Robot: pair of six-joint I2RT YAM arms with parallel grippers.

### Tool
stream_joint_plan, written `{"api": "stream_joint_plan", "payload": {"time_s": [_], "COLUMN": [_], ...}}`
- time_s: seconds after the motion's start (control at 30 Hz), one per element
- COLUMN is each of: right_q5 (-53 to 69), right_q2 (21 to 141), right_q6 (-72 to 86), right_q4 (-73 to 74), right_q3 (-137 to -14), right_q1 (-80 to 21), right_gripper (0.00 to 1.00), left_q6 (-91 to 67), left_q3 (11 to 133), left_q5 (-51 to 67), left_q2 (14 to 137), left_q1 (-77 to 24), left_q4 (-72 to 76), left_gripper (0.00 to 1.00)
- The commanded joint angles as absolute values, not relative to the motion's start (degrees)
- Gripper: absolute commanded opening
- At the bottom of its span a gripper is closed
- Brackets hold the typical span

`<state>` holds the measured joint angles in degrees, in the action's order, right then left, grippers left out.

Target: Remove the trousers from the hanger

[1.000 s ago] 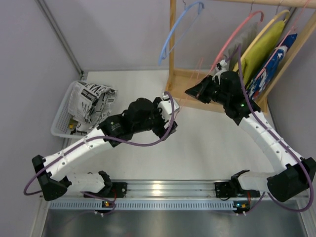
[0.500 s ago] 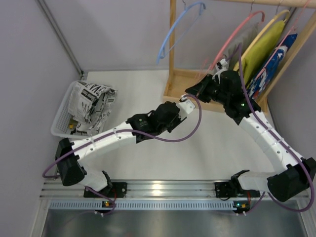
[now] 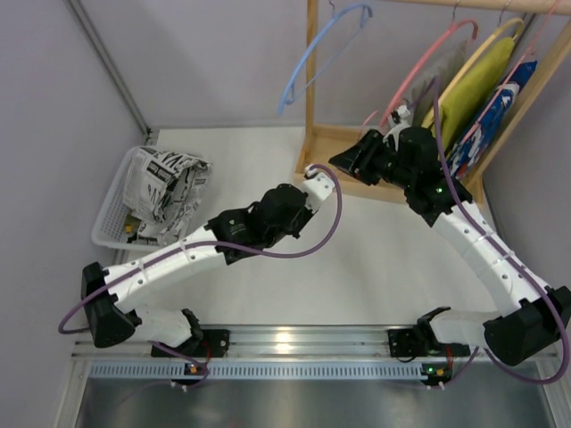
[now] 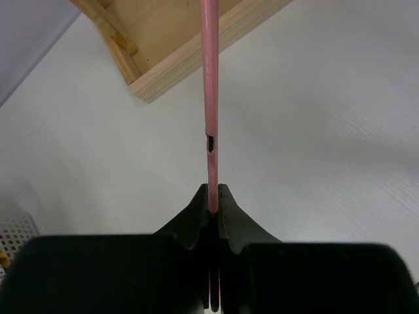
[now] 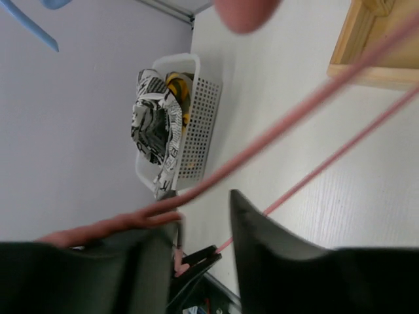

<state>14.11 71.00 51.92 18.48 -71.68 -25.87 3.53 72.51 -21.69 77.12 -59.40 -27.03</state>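
Trousers [image 3: 166, 190] lie in basket [image 3: 108, 212]; left claw [image 4: 213, 190] pinches hanger [image 4: 209, 78], right claw [image 5: 203, 212] spread.

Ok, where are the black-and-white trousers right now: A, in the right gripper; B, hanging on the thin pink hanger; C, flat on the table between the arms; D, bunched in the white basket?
D: the trousers lie bunched in the white basket at the left, and the hanger pinched by the left gripper shows no fabric.

Robot lab: arms [image 3: 482, 241] on aluminium rail [image 3: 294, 340]
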Motion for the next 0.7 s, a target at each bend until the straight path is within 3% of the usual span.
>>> {"api": "stream_joint_plan", "payload": {"time_s": [0.0, 0.03, 0.2, 0.23, 0.5, 0.67], "right_q5": [14.67, 15.20, 15.47, 15.29, 14.86, 14.24], "right_q2": [68.82, 68.64, 65.31, 64.95, 59.07, 57.22], "right_q6": [49.31, 48.87, 43.95, 43.16, 34.37, 32.52], "right_q4": [15.03, 13.90, 12.66, 13.09, 17.22, 19.77], "right_q3": [-72.60, -72.51, -71.63, -71.72, -73.92, -75.15], "right_q1": [-26.10, -26.19, -26.10, -26.19, -25.23, -23.21], "right_gripper": [0.45, 0.61, 0.87, 0.99, 1.00, 0.99], "left_q6": [3.42, 3.43, 2.38, 1.85, -1.67, 4.37], "left_q3": [72.95, 73.73, 76.37, 77.42, 84.45, 80.17], "left_q5": [-20.22, -19.69, -17.14, -16.01, -7.05, 3.76], "left_q2": [72.43, 72.33, 72.68, 72.95, 75.14, 70.85], "left_q1": [-59.77, -59.68, -59.59, -59.59, -50.30, -46.50], "left_q4": [-22.95, -22.94, -25.13, -27.22, -37.17, -37.97], "left_gripper": [0.00, 0.00, 0.00, 0.00, 0.00, 0.00]}}
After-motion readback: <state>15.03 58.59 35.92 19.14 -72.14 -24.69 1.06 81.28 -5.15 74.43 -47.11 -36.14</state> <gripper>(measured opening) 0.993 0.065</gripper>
